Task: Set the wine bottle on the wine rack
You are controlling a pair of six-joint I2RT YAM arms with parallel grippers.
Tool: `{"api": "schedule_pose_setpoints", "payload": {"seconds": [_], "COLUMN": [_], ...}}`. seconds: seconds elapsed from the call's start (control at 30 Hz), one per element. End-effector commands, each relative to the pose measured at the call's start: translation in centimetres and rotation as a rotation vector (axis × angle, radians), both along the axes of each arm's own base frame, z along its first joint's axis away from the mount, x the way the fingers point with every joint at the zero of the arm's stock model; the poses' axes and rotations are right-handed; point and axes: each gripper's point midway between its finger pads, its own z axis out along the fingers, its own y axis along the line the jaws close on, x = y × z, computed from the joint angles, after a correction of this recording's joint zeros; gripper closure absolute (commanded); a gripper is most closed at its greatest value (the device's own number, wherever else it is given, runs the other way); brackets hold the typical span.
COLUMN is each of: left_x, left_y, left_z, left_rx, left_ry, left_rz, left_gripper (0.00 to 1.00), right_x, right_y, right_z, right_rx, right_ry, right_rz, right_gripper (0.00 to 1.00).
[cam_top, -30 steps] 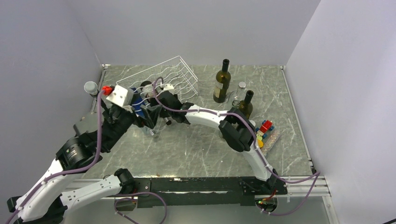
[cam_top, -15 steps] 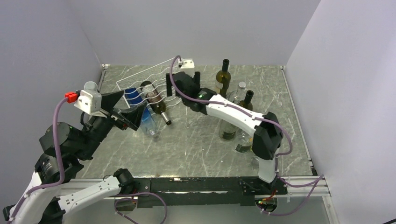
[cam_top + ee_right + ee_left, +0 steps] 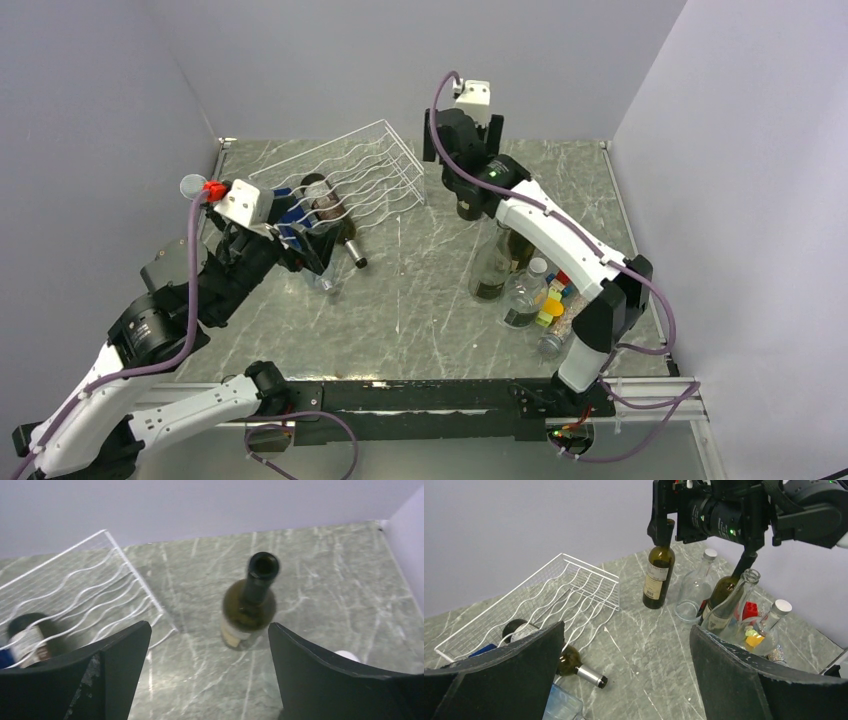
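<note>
Hovering close to the wine bottle (image 3: 248,607) is where the right gripper (image 3: 209,627) is seen, fingers spread wide and nothing pinched. The bottle is stood upright toward the far side of the table (image 3: 420,300), just beside the right end of the wine rack (image 3: 350,170), apparently not touching it. Its long axis is vertical, with the open mouth pointed straight up, and it's still ahead of the two fingers. A move forward and sideways to bring the neck between the fingers looks like what's called for. The right arm is clearly the nearer one. The left gripper (image 3: 626,630) is parked by the rack's near left corner, also spread wide and empty. One dark bottle (image 3: 330,210) is already laid in the rack, so tbh the upright one would have to be tipped sideways to be cradled.
</note>
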Motion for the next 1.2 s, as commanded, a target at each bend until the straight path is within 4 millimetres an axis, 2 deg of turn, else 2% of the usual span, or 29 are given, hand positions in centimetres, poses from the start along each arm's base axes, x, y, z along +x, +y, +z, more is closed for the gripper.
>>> {"api": "schedule_pose_setpoints", "payload": {"seconds": [0.0, 0.13, 0.3, 0.47, 0.6, 0.9, 0.97, 1.17], "left_x": [-0.6, -1.0, -0.8, -0.3, 0.1, 0.7, 0.9, 1.2], "left_y": [-0.4, -0.5, -0.3, -0.4, 0.0, 0.6, 0.7, 0.6], "left_z": [0.4, 0.1, 0.3, -0.5, -0.7, -0.8, -1.0, -1.8], "left_rx": [-0.037, -0.025, -0.021, 0.01, 0.01, 0.009, 0.014, 0.021], "left_ry": [-0.006, -0.019, -0.027, -0.006, -0.004, 0.014, 0.025, 0.04], "left_rz": [-0.041, -0.063, -0.046, -0.032, 0.004, 0.056, 0.074, 0.087], "left_gripper": [0.01, 0.01, 0.01, 0.01, 0.01, 0.01, 0.01, 0.01], "right_x": [0.9, 2.4, 4.1, 5.8, 7.1, 8.5, 8.5, 8.0], "right_y": [-3.6, -4.4, -5.1, -6.8, -7.9, -7.0, -6.8, -6.4], "right_z": [0.3, -0.7, -2.4, -3.8, -4.6, -6.0, -6.1, -5.2], "right_rx": [-0.075, -0.112, -0.142, -0.136, -0.133, -0.126, -0.11, -0.083], "right_ry": [0.012, 0.041, 0.071, 0.082, 0.07, 0.051, 0.052, 0.045], "right_rz": [-0.109, -0.123, -0.166, -0.217, -0.241, -0.18, -0.167, -0.132], "right_gripper": [0.09, 0.15, 0.18, 0.21, 0.33, 0.51, 0.58, 0.94]}}
